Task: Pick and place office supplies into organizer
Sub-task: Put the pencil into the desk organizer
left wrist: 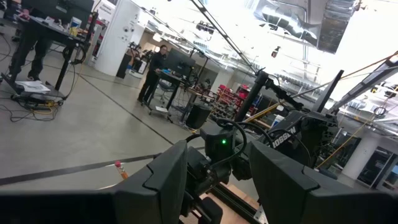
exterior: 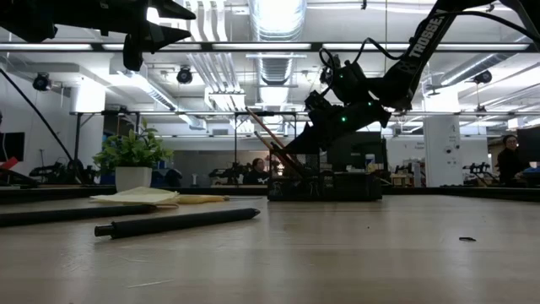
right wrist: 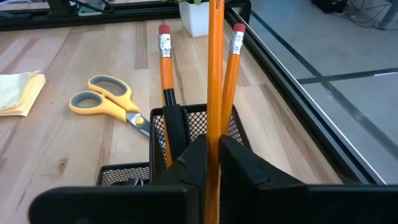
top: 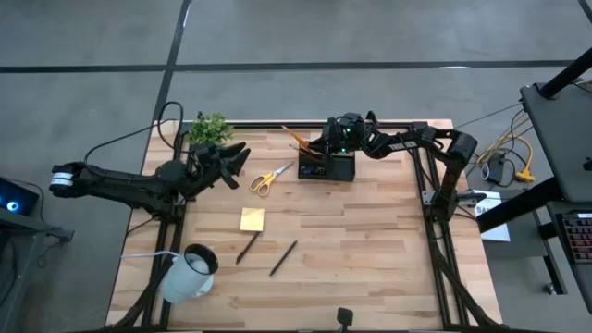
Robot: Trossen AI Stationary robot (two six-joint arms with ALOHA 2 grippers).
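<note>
Working over the far edge of the wooden table (top: pixel 370 250), the right gripper (right wrist: pixel 213 163) is positioned directly above the black mesh organizer (top: pixel 326 165). In the right wrist view its fingers are seen clamped on an upright orange pencil (right wrist: pixel 215 74), with the lower end of that pencil inside the tall rear compartment. Two further pencils (right wrist: pixel 165 59) are already standing in the same compartment, eraser ends up, beside a dark pen (right wrist: pixel 173 121).

The left gripper (top: pixel 233 159) is held raised near the small green plant (top: pixel 209 128), clear of the work, with its fingers apart and nothing between them.

Risk is judged as follows. If the pencil is released while tilted, it can be expected to lean against the neighbouring pencils or to tip over the rim. If the gripper is withdrawn sideways, the standing pencils may be caught and the light organizer dragged or toppled.

Remaining supplies are found on the open table: the yellow-handled scissors (top: pixel 268 178) lie just beside the organizer, toward the left arm; the square yellow sticky-note pad (top: pixel 252 219) lies nearer the table centre; two dark pens (top: pixel 283 258) lie beyond it, near the white mug (top: pixel 190 273). The organizer is seen as a small, open-topped mesh box with several compartments.
</note>
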